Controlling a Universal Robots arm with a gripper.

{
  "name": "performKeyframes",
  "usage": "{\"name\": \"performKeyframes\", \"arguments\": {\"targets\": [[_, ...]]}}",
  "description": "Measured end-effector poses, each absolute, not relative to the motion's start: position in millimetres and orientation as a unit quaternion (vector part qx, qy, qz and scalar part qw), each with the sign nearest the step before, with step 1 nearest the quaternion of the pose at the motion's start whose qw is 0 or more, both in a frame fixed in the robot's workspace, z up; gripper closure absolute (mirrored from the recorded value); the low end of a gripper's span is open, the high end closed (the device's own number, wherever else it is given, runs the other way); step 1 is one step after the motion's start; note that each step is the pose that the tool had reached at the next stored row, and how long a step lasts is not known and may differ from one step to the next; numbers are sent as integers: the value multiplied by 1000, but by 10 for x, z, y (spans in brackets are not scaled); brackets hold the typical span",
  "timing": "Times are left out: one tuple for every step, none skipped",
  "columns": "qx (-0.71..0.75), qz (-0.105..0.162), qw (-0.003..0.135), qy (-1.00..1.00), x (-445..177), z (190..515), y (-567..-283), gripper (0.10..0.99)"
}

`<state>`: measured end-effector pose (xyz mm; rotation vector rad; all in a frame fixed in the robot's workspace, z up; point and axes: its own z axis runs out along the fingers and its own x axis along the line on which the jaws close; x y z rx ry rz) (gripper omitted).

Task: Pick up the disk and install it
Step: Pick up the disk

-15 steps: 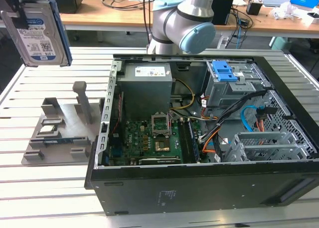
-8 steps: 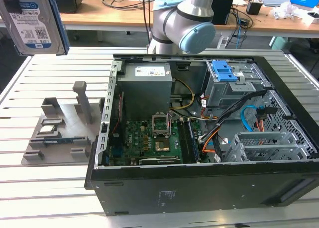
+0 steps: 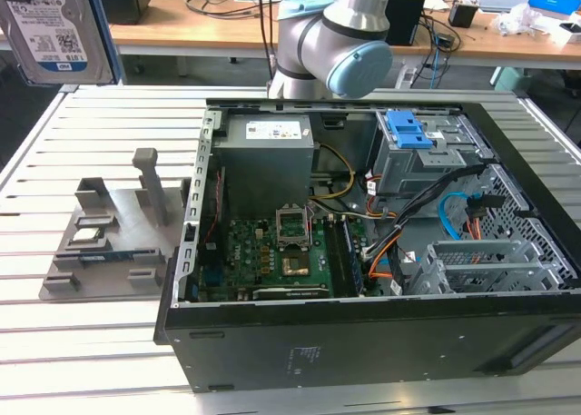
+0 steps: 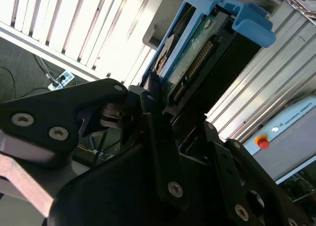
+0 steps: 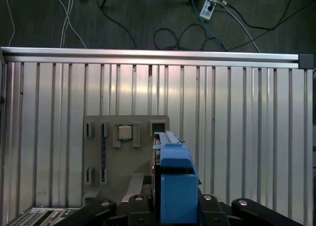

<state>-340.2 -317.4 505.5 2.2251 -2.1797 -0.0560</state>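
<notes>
The disk (image 3: 53, 24) hangs high at the exterior view's left, a silver drive with a white-and-blue label in a blue carrier frame. In the second wrist view the disk (image 4: 197, 53) stands edge-on with its connector showing, and my gripper (image 4: 165, 112) is shut on its lower end with black fingers (image 4: 158, 137) on either side. The first wrist view looks down past the blue carrier of the disk (image 5: 174, 179), clamped in the gripper (image 5: 175, 206), above the grey holder (image 5: 123, 152) on the slatted table.
An open black computer case (image 3: 363, 342) lies on the slatted table (image 3: 91, 342), with a grey drive cage and its blue latch (image 3: 408, 129) at the back right and an empty metal bay (image 3: 481, 265) in front. The grey fixture (image 3: 109, 242) stands left of the case.
</notes>
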Motion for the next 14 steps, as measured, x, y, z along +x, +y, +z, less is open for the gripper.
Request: {"name": "performKeyframes", "arguments": {"targets": [[714, -18, 13, -700, -3402, 5077, -3174, 722], [714, -18, 13, -700, -3403, 5117, -3173, 722], [714, -18, 13, -700, -3403, 5161, -3172, 722], [714, -18, 13, -700, -3403, 5173, -3172, 722], [714, -18, 13, -700, -3403, 5173, -3172, 722], [714, -18, 13, -700, -3403, 5173, -3172, 722], [714, -18, 13, -700, -3403, 5175, -3172, 722], [714, -18, 13, -700, -3403, 5175, -3172, 722], [714, -18, 13, -700, -3402, 5175, -3172, 722], [714, -18, 13, -700, -3398, 5175, -3172, 722], [714, -18, 13, -700, -3384, 5175, -3172, 722], [714, -18, 13, -700, -3357, 5175, -3172, 722], [714, -18, 13, -700, -3332, 5175, -3172, 722], [714, -18, 13, -700, -3315, 5175, -3172, 722]]}}
